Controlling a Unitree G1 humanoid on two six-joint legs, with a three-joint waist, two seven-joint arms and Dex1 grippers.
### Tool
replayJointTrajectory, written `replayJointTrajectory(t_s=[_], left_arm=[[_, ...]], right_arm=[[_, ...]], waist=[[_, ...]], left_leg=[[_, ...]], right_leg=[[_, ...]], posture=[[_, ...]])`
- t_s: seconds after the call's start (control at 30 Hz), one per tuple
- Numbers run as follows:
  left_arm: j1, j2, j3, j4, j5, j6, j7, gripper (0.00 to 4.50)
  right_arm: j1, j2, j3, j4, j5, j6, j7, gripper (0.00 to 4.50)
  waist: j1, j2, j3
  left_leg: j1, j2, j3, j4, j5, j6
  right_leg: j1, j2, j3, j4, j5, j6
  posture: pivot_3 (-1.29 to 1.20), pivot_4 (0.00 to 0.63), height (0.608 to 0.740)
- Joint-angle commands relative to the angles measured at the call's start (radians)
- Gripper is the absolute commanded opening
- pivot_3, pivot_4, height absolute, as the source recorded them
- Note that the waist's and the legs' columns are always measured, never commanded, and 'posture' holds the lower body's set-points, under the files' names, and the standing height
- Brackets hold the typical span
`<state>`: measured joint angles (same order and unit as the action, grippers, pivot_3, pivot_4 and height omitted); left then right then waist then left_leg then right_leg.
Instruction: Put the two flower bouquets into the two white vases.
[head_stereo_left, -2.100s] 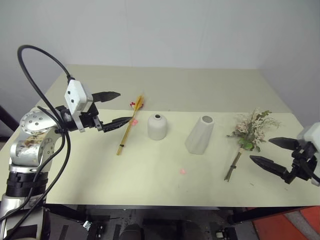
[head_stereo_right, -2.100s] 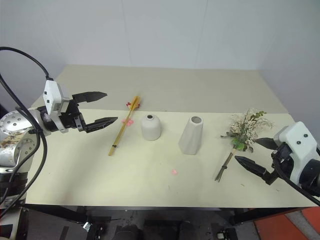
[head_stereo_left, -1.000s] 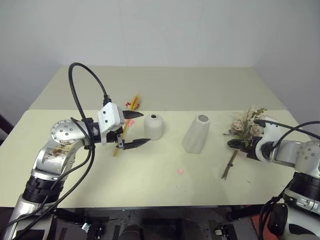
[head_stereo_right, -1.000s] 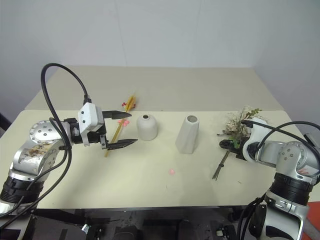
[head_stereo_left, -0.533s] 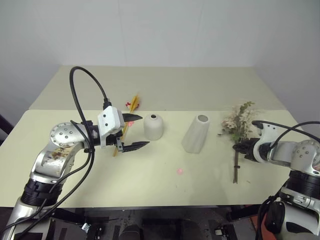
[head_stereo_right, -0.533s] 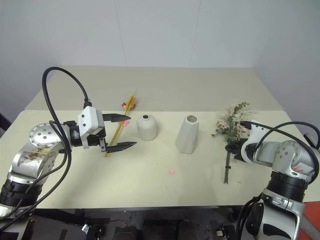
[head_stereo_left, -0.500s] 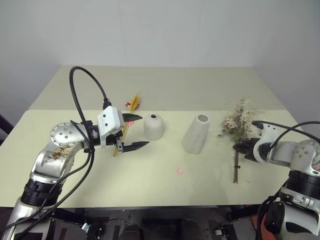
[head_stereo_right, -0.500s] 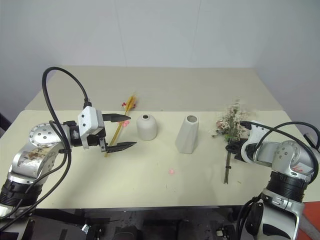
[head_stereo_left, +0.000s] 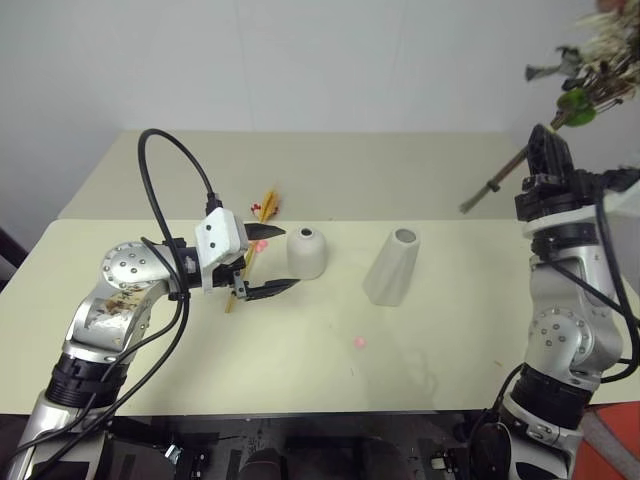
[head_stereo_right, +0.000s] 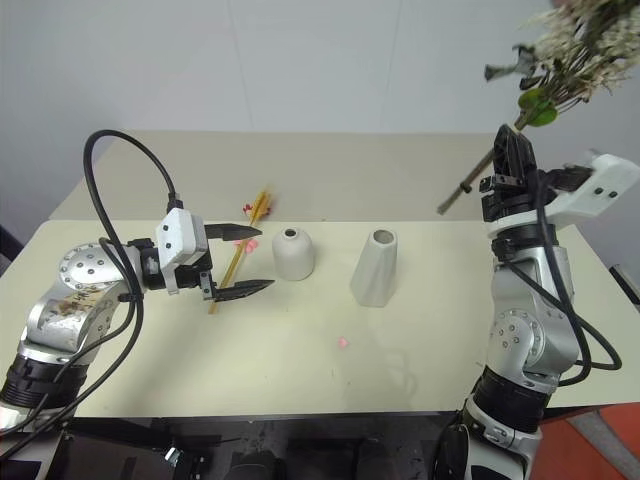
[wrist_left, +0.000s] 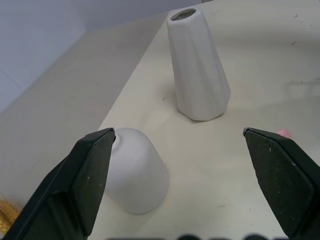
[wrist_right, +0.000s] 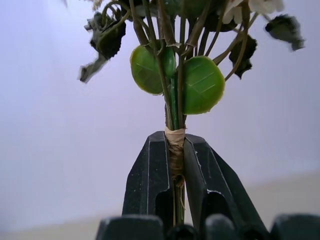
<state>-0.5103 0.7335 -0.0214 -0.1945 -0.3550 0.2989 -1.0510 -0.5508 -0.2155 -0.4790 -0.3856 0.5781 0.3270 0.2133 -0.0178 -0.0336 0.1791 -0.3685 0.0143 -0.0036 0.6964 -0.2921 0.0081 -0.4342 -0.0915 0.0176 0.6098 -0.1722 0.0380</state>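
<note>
right gripper (wrist_right: 175, 170) fingers pinching dried bouquet (head_stereo_right: 565, 45) at its taped stem, held high above bench (head_stereo_left: 450, 330), left gripper (head_stereo_left: 268, 263) fingers spread, short vase (wrist_left: 132, 170) just beyond them, wheat stalk (head_stereo_left: 250, 262) just behind, tall vase (wrist_left: 196, 65) beyond fingertips

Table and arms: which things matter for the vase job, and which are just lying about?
Job:
bushy bouquet, gripped by right gripper
wheat-like stalk
short vase
tall vase
left gripper, open

Lying about:
pink speck on table
</note>
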Motion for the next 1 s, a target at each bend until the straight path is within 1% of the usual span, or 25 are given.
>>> replayJointTrajectory(t_s=[0.03, 0.23, 0.47, 0.6, 1.0], left_arm=[[-0.007, 0.011, 0.021, -0.017, -0.002, -0.016, -0.001, 4.5], [0.008, 0.02, 0.032, -0.03, -0.004, -0.011, 0.007, 4.5], [0.015, 0.024, 0.031, -0.043, -0.004, -0.006, 0.015, 4.5], [0.01, 0.024, 0.028, -0.036, -0.003, -0.01, 0.012, 4.5], [0.009, 0.023, 0.028, -0.037, -0.002, -0.009, 0.016, 4.5]], right_arm=[[-0.018, -0.004, 0.039, -0.062, 0.07, -0.002, -0.001, 0.18], [0.032, -0.015, 0.095, -0.125, 0.147, 0.037, -0.011, 0.18], [0.078, -0.011, 0.138, -0.139, 0.174, 0.032, -0.018, 0.18], [0.087, -0.001, 0.164, -0.121, 0.156, 0.017, -0.019, 0.18], [0.129, -0.015, 0.17, -0.074, 0.141, -0.008, 0.013, 0.18]], waist=[[0.0, 0.0, 0.0], [-0.001, 0.0, 0.0], [0.0, 0.0, 0.0], [-0.001, 0.0, 0.0], [0.0, 0.0, 0.0]], left_leg=[[0.0, 0.0, 0.0, 0.0, 0.0, 0.0], [-0.001, 0.001, 0.0, -0.001, 0.0, 0.0], [0.0, 0.0, 0.0, 0.0, 0.0, 0.0], [0.0, 0.0, 0.0, 0.0, 0.0, 0.0], [-0.001, 0.0, 0.0, 0.0, 0.0, 0.0]], right_leg=[[0.0, 0.0, 0.0, 0.0, 0.0, -0.001], [-0.003, 0.001, 0.0, 0.002, -0.002, -0.002], [-0.003, 0.001, 0.0, 0.001, -0.002, -0.003], [-0.003, 0.001, 0.0, 0.001, -0.002, -0.003], [-0.003, 0.001, 0.0, 0.001, -0.002, -0.003]], posture=[[0.0, 0.15, 0.74], [0.0, 0.15, 0.74], [0.0, 0.15, 0.74], [0.0, 0.15, 0.74], [0.0, 0.15, 0.74]])
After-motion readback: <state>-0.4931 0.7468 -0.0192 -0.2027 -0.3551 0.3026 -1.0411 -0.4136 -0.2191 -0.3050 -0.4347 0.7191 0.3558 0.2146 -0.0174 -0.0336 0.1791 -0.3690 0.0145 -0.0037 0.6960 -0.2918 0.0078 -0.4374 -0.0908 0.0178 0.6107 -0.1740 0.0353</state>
